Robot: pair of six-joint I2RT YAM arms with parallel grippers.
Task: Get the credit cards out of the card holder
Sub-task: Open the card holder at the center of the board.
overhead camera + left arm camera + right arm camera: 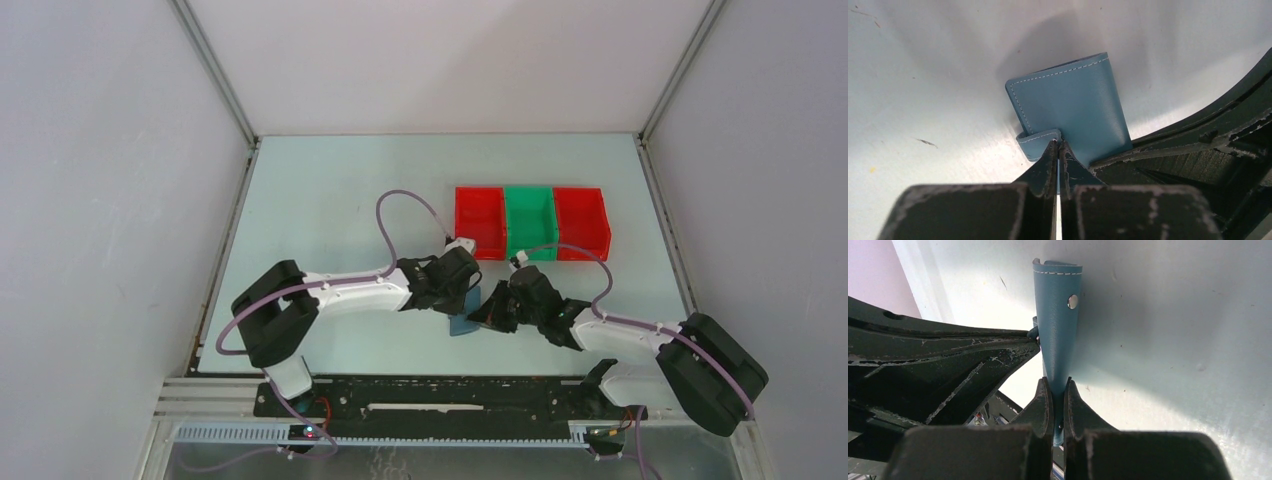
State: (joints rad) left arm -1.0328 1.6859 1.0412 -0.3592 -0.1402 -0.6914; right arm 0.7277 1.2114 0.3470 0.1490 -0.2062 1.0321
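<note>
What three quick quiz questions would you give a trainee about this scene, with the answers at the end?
1. True or false: the left gripper and the right gripper both pinch the card holder.
2. The middle bin is: A red, B green, C blue?
3. Which small metal part shows on the card holder in the right wrist view?
Key: 1 true; 2 B; 3 a snap button.
</note>
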